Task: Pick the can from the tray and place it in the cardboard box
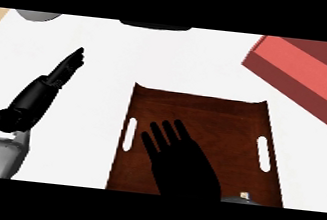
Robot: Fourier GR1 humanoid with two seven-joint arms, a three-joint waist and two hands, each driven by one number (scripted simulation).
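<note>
While hovering our spread-fingered black right hand (182,167) over the brown wooden tray (196,110), we are likely approaching; grasping the can follows.

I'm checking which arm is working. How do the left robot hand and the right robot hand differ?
The left robot hand is over the white counter, left of the brown tray; the right robot hand is over that tray. The left robot hand shows edge-on, fingers together; the right robot hand lies flat, fingers spread. Both are black, fingers straight, holding nothing.
</note>
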